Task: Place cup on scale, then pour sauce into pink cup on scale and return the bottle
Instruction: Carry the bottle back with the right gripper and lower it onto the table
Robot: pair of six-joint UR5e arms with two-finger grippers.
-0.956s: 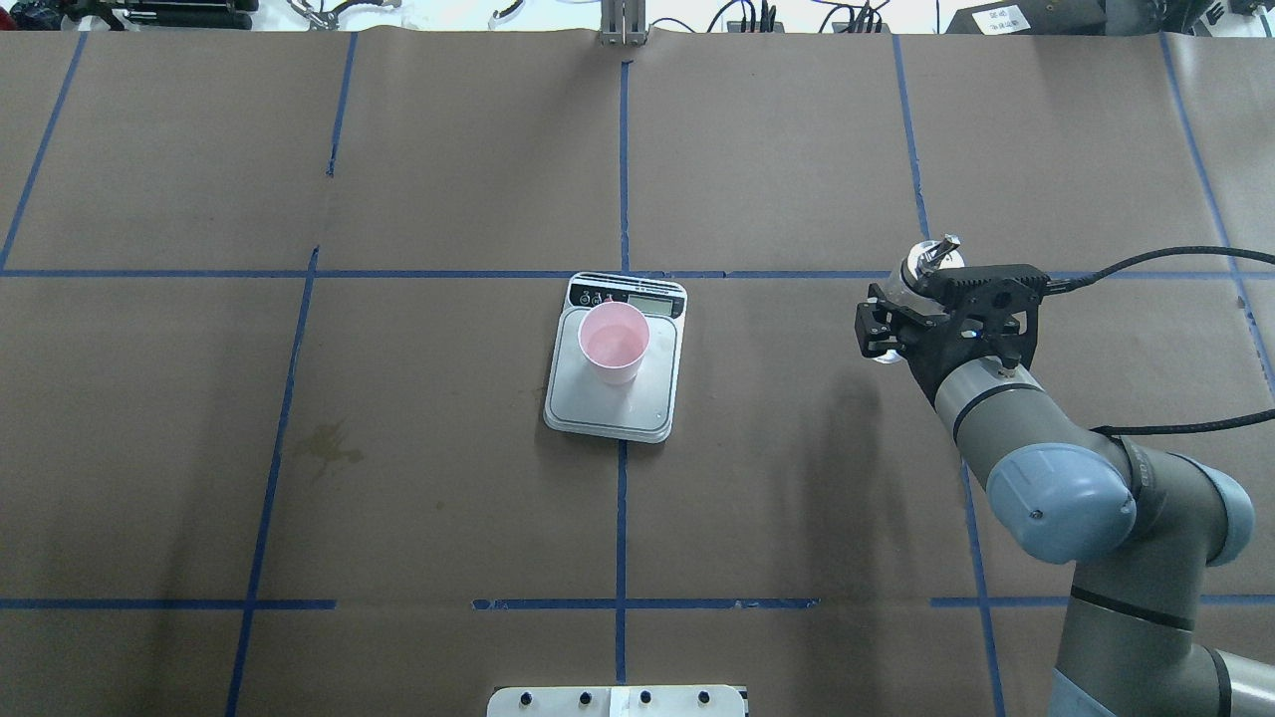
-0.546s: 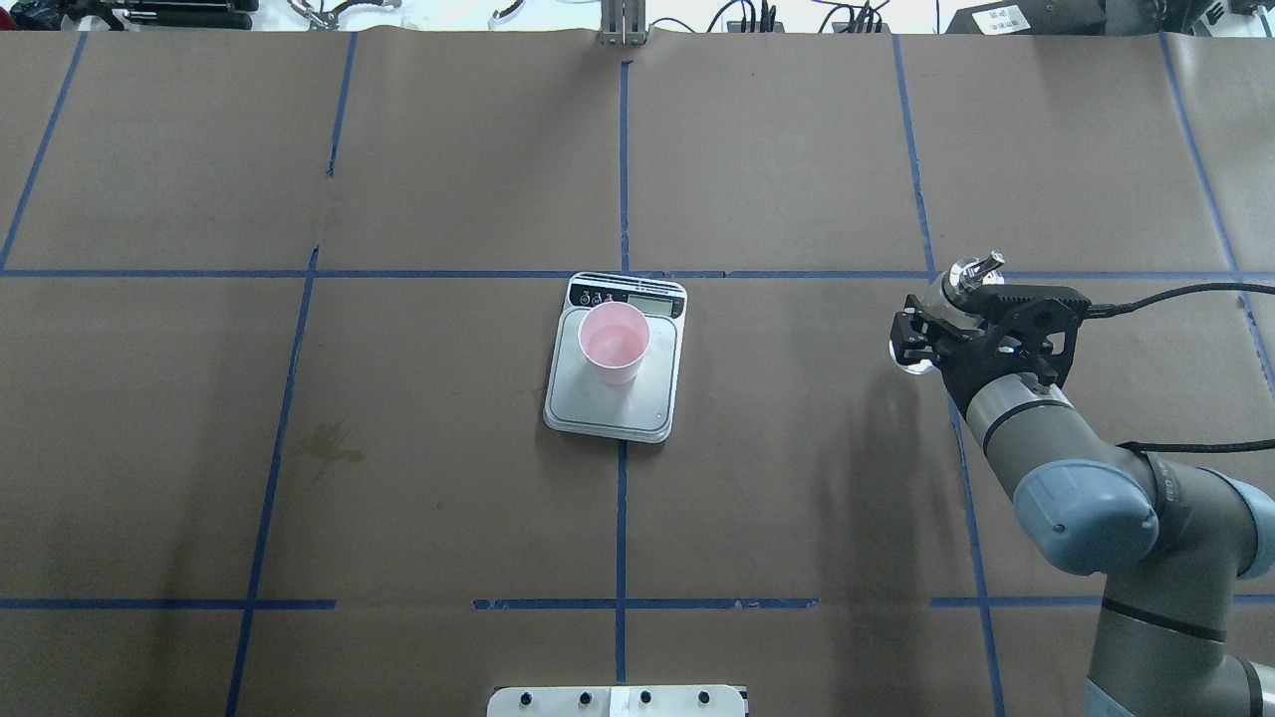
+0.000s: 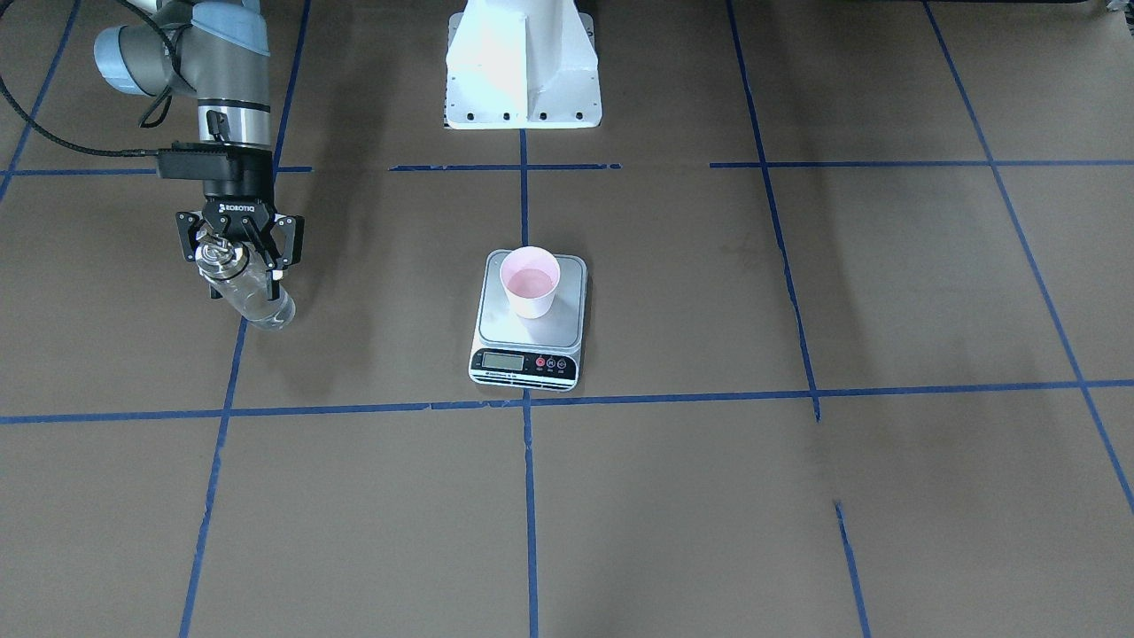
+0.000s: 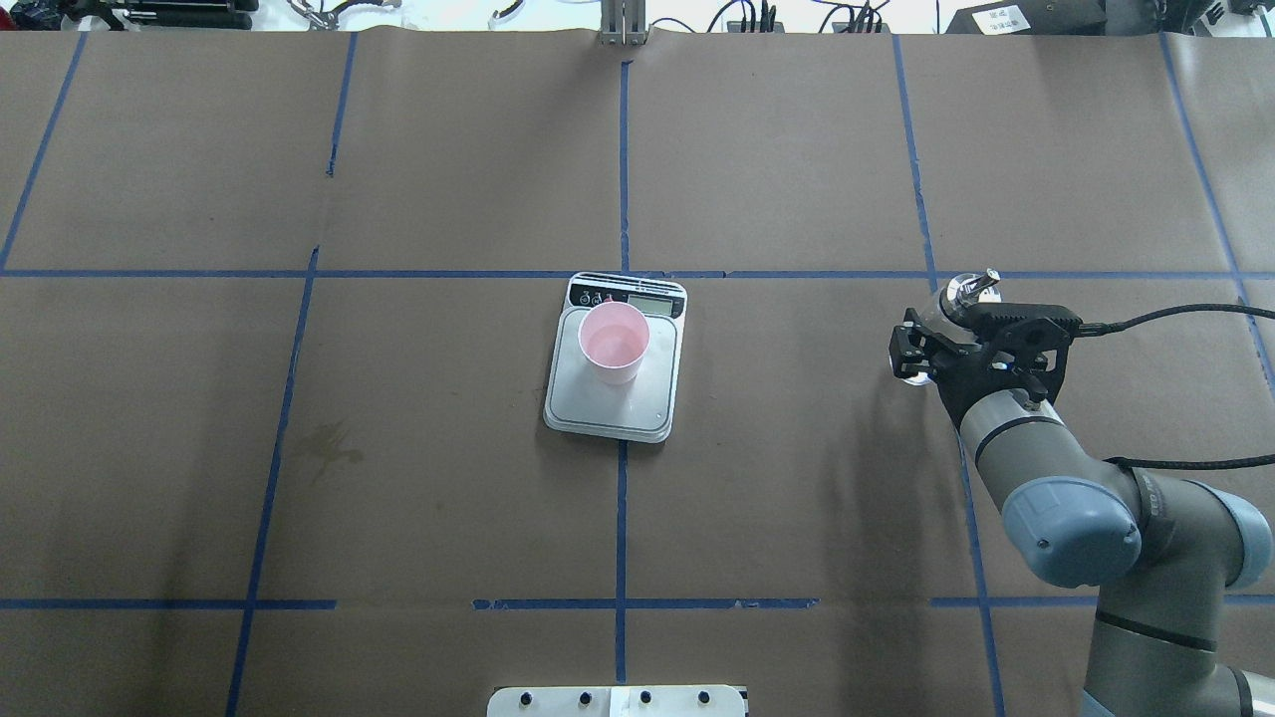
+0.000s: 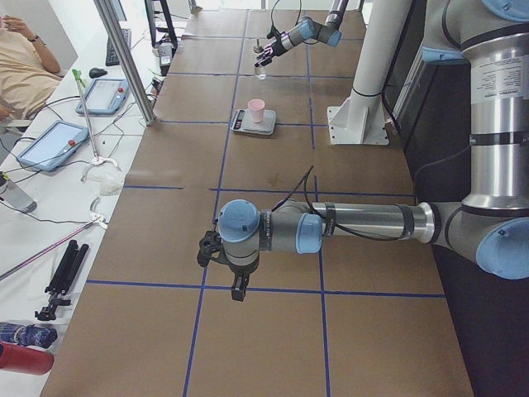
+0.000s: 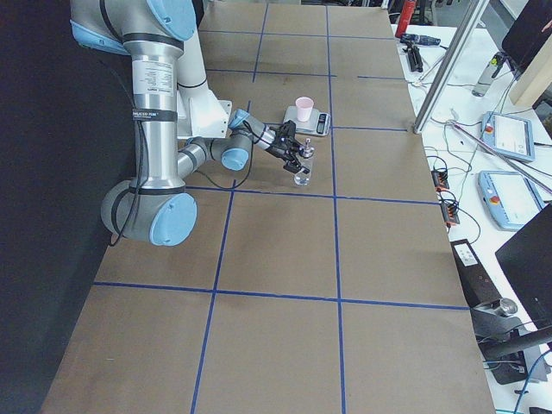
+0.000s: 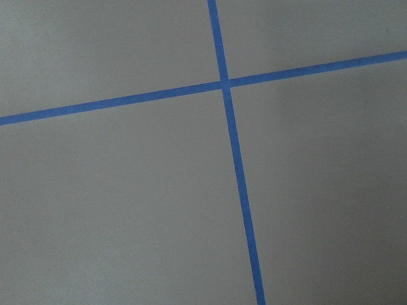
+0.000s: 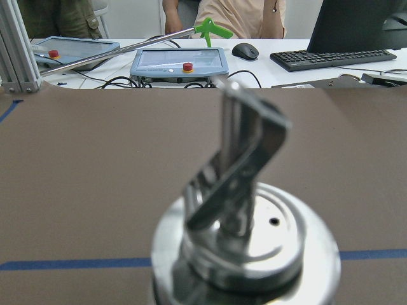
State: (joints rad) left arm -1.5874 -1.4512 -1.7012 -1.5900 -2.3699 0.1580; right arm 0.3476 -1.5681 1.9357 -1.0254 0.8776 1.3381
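The pink cup [image 4: 613, 341] stands upright on the silver scale [image 4: 608, 413] at the table's middle; both also show in the front view, the cup [image 3: 530, 282] on the scale [image 3: 569, 326]. My right gripper [image 4: 924, 351] is shut on the clear glass bottle [image 3: 257, 301], held upright just above the table, well to the right of the scale. Its silver pourer cap [image 8: 245, 229] fills the right wrist view. I cannot make out the sauce. My left gripper [image 5: 221, 266] shows only in the exterior left view, far from the scale; it is open.
Brown paper with a blue tape grid covers the table. The white robot base [image 3: 521, 71] stands behind the scale. A faint stain [image 4: 329, 448] marks the paper on the left. Tablets and cables [image 5: 50, 145] lie beyond the far edge, where a person [image 5: 25, 66] sits.
My right gripper has carried the bottle further right, away from the scale, and slightly toward the robot. The cup and scale have not moved.
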